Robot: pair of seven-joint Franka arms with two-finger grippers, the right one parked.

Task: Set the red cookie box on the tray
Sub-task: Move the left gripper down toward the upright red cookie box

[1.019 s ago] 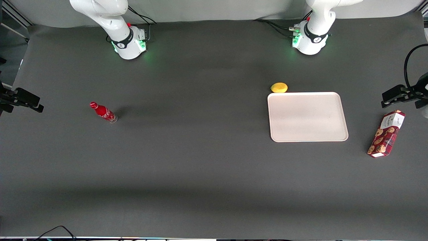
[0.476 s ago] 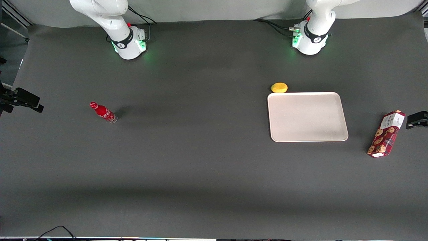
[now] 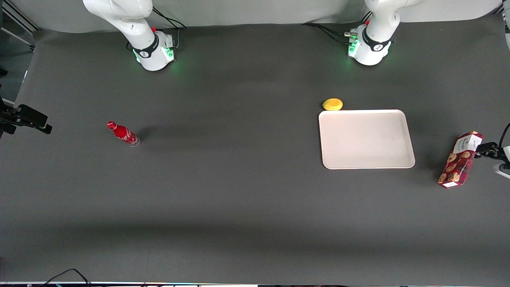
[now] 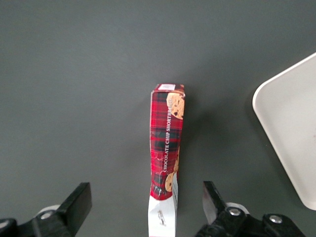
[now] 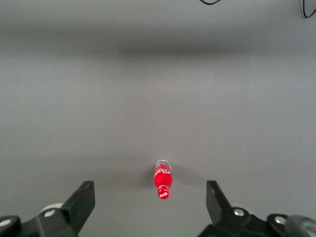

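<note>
Working arm's gripper spread wide above the long red tartan cookie box.

The box lies flat on the dark grey table, apart from the large cream-white rounded tray, toward the working arm's end; a small yellow lemon sits beside the tray's rim.

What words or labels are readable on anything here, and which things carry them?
"CHOCOLATE CHIP SHORTBREAD", last letters cut off: along the red cookie box, which lies well below the open gripper fingers.
White label at the box's end: script too small to read.
Red bottle: white script logo, too small to read.
Tray, lemon: no text.
</note>
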